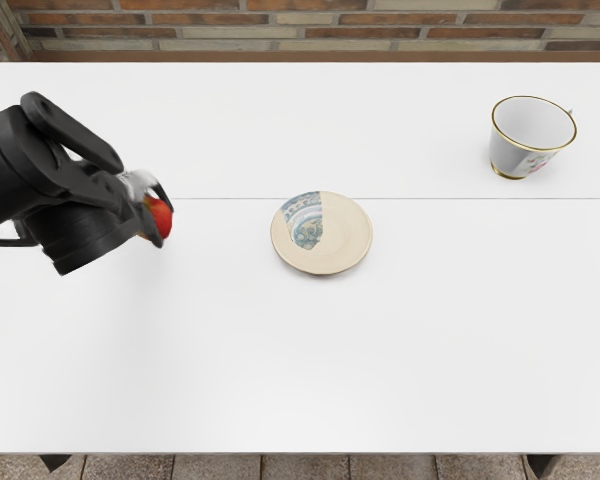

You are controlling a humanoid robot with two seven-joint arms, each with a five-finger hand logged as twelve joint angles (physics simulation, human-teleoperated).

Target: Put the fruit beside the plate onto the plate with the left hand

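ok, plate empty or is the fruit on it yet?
Empty. The plate shows only its own blue pattern; the red fruit is off to its left, held in the fingers of the left hand.

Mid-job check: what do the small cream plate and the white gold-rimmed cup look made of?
The small cream plate looks like glazed ceramic: a smooth, even face with a blue printed patch. The white gold-rimmed cup looks like thin glazed porcelain: smooth white wall, gilt lip and foot, and a small painted motif. Both are rendered, so this is appearance only.
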